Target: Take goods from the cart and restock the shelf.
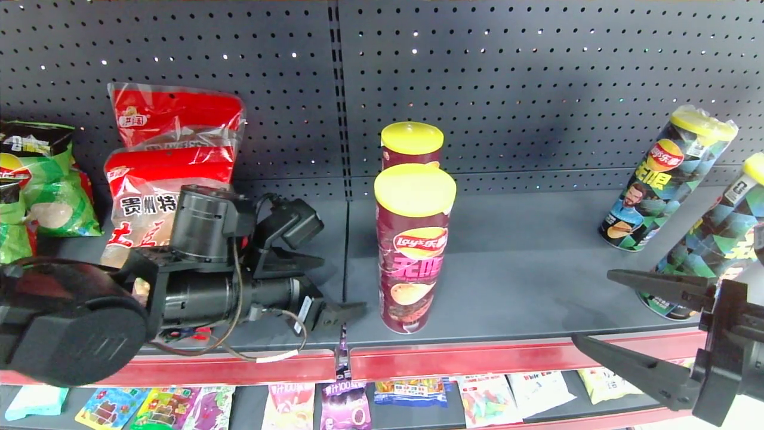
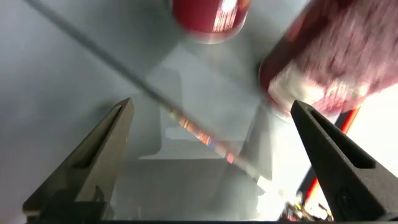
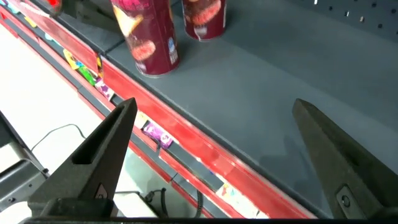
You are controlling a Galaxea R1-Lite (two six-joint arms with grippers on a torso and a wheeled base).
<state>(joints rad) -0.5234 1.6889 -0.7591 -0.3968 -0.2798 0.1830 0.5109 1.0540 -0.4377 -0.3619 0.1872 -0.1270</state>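
The front maroon chip canister (image 1: pixel 413 251) stands upright near the front edge of the grey shelf (image 1: pixel 525 280), with a second maroon canister (image 1: pixel 412 143) just behind it at 12 o'clock. The left gripper (image 1: pixel 331 286) rests low at the front canister's 9 o'clock, fingers apart and empty. The right gripper (image 1: pixel 591 307) hangs at its 4 o'clock, over the shelf's red edge strip (image 1: pixel 477 358), fingers spread wide and holding nothing. Two teal canisters (image 1: pixel 662 179) lean at 3 o'clock, and red snack bags (image 1: pixel 161 173) lie at 9 o'clock.

The shelf (image 1: pixel 525 280) is smooth grey metal, not shiny. Its back wall (image 1: pixel 537 89) is metal with little holes. The front edge strip (image 1: pixel 477 358) is glossy red. The chip cans (image 1: pixel 413 263) look shiny, with smooth plastic lids (image 1: pixel 415 190). The red bags (image 1: pixel 173 119) are crinkly plastic.
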